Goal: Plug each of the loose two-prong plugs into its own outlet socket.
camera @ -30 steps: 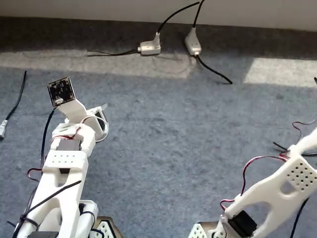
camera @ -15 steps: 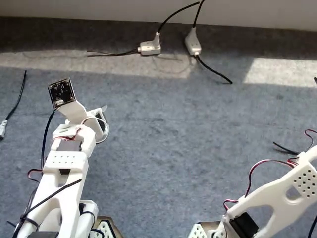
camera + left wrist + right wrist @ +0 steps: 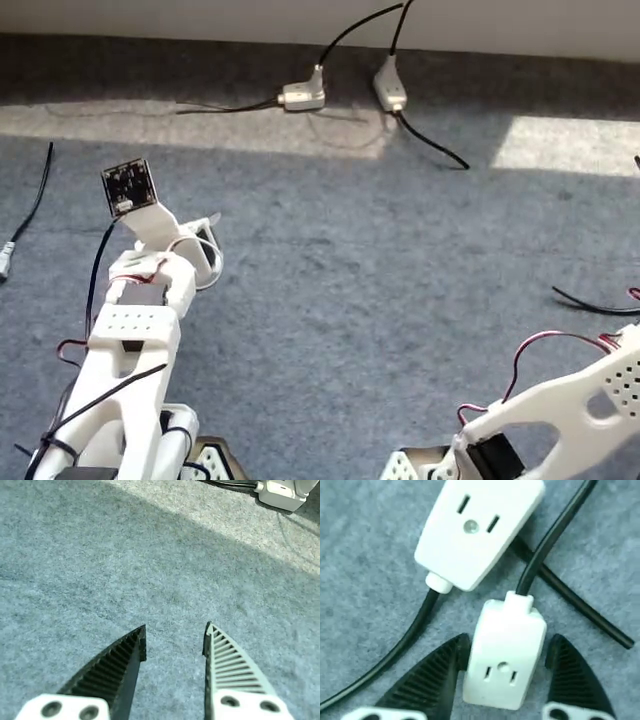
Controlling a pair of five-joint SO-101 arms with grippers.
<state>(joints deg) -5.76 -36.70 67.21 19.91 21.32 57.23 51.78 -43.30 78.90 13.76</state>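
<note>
- While the right jaws stand wide open, the near socket block (image 3: 504,660) lies between them, face up. One jaw is at or just beside its flank and the other stands off with a gap. Nothing is gripped yet.
- Beyond the tips of these jaws is a second socket block (image 3: 479,527), face up and clear of both jaws, just apart from the near one.
- The near block's cord (image 3: 555,535) leads away past the tips and crosses a loose black cord (image 3: 585,612).
- No two-prong plug can be made out between or beside the right jaws.
- The left jaws are wide open and empty, with bare grey bench (image 3: 100,555) between and ahead of the tips.
- Far ahead, off to the white jaw's side, is a white connector (image 3: 277,492). Cannot tell whether it is a plug, a socket or a mated pair.
- From above, well ahead of the left jaws, the first cord end (image 3: 302,97) and the second cord end (image 3: 389,88) lie side by side. The wrist glimpse is probably the first.
- Judgement: the step in hand is securing a socket, not yet a plug. No insertion has begun on the right side.
- Next move calls for:
  - closing squarely on the near block's flanks without skewing it or snagging the crossed cords
  - finding a loose plug for the other jaws, then lining its prongs up with the slots.
</note>
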